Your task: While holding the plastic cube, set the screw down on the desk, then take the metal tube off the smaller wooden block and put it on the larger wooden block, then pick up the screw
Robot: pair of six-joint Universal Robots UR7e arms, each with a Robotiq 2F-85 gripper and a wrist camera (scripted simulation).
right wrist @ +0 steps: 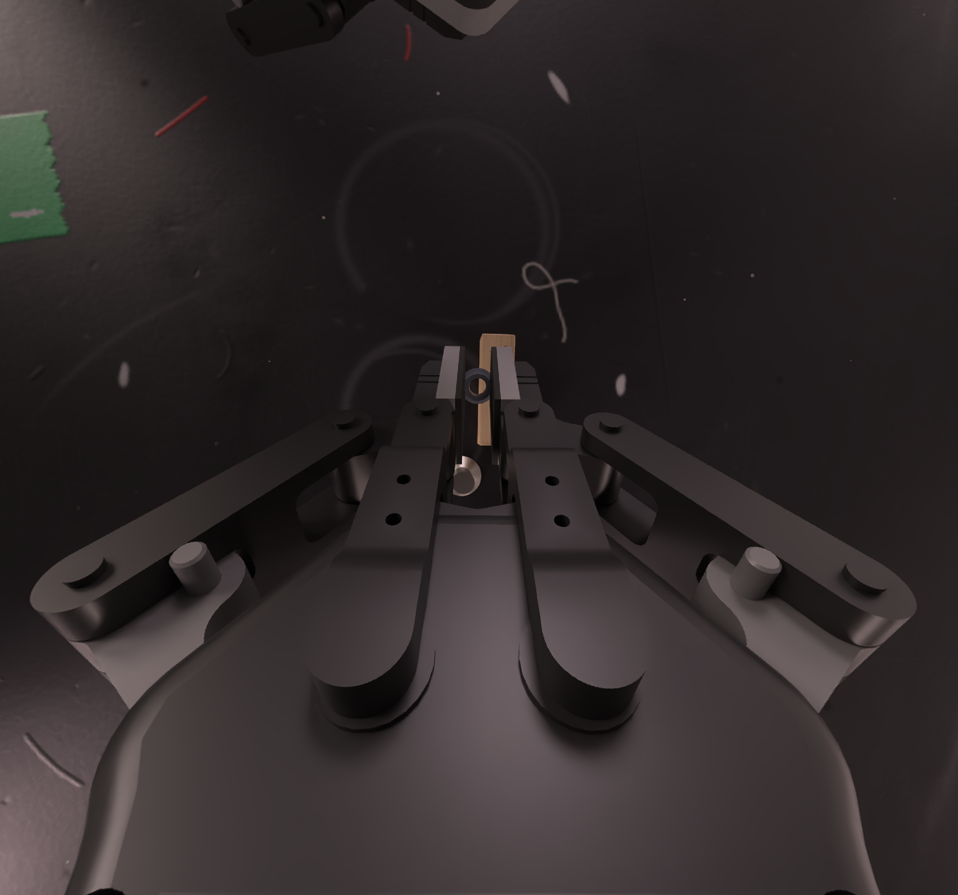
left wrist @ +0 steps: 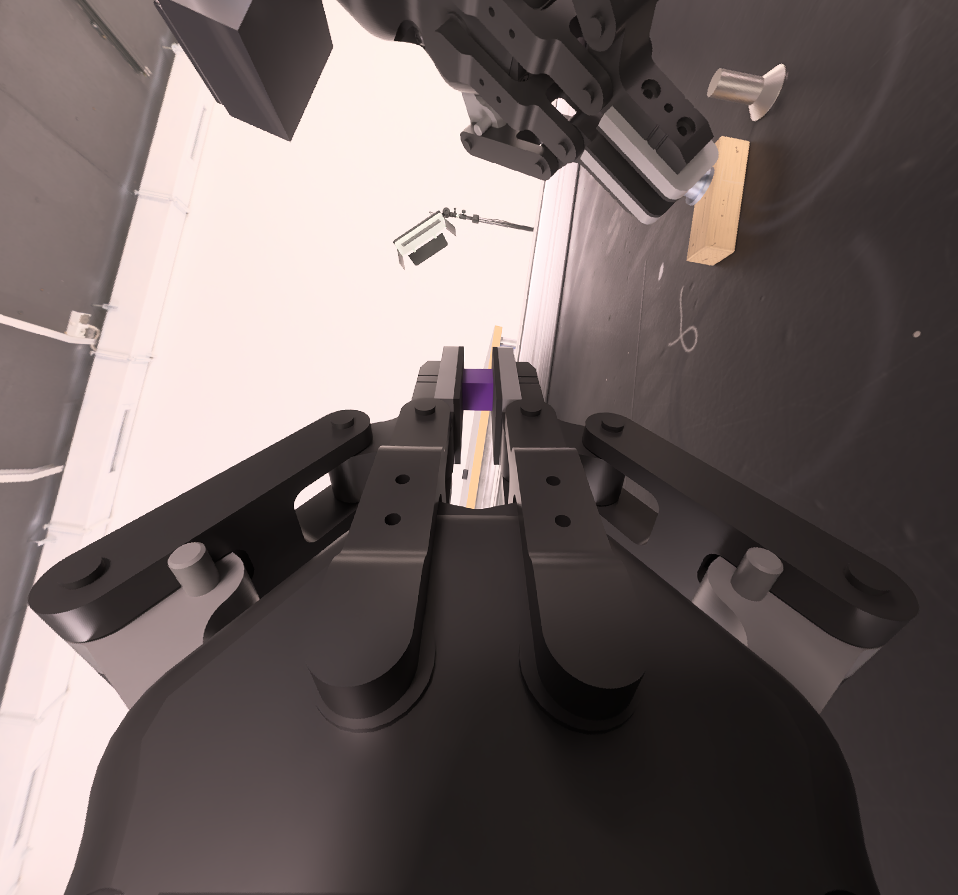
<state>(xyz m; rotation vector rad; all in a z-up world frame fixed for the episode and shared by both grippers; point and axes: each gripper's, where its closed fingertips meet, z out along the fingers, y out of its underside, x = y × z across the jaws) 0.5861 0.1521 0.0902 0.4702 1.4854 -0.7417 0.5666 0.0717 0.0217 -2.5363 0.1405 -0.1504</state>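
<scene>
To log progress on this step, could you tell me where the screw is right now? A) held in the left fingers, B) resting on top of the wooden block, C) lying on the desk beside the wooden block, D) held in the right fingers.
C: the screw lies loose on the dark desk next to the wooden block, clear of the right gripper, which grips the metal tube.

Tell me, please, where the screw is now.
The screw lies on the dark desk, upper right in the left wrist view, just beyond the wooden block and beside the right tool.
</scene>
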